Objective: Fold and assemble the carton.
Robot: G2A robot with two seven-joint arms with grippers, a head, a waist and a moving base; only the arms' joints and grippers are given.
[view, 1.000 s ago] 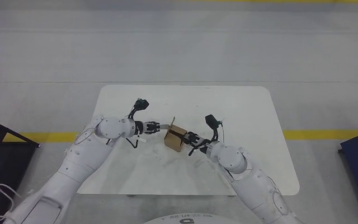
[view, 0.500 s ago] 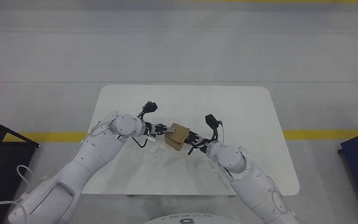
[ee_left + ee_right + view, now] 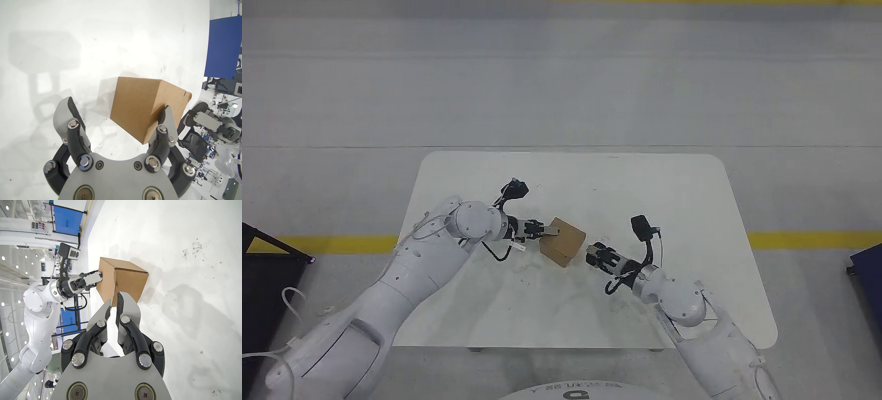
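My left end effector point(image 3: 118, 103) is spread wide; one of its fingers point(image 3: 167, 118) rests against a side wall of the small brown cardboard carton point(image 3: 135, 102), close to a vertical corner; the other finger stands well off the box, over bare surface; so it touches the carton without clasping it.

The carton stands on the white worktop point(image 3: 672, 190), a little towards my side of its middle, turned diagonally to the worktop's edges; it sits between my two arms; the faces I can see are folded into a closed cube, with a slightly ragged seam running down the corner that faces my right arm, and a small tab sticking out at one upper corner.

My right end effector point(image 3: 114, 299) is almost closed; only a thin slit shows between the ribbed pads, and I see nothing held in it; its tips are just beside the carton's near lower corner; from the top view they look a little apart from the cardboard, though I cannot be sure.
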